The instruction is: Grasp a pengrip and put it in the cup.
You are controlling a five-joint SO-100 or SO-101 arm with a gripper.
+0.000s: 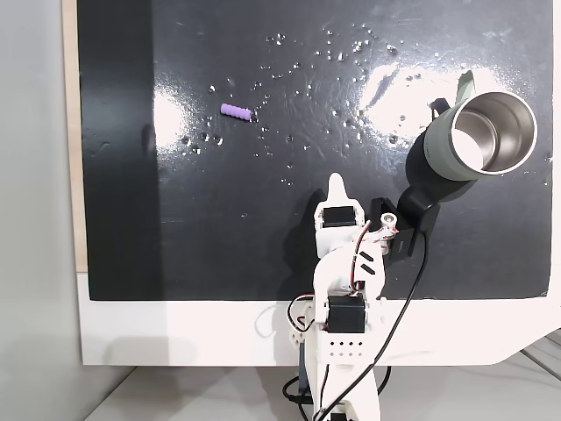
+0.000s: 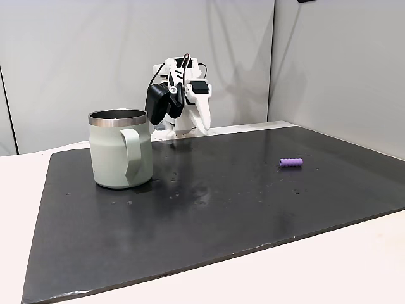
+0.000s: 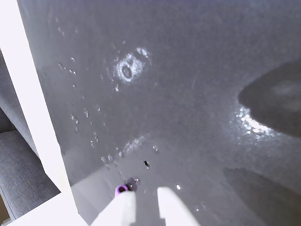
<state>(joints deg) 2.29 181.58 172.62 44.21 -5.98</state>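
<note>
Pengrip (image 1: pixel 235 111) lies on the table (image 1: pixel 263 228) at ten o'clock from the end effector (image 1: pixel 338 187), fingers slightly apart and empty; cup (image 1: pixel 480 136) at two o'clock. Being round, it may roll from a glancing finger.

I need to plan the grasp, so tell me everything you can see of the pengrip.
The pengrip is a tiny light-purple ribbed cylinder, rubbery-looking, lying on its side on the black mat. Nothing touches it but the mat. It sits far from the cup; in the wrist view one hollow end peeks out beside the gripper's fingertips.
</note>
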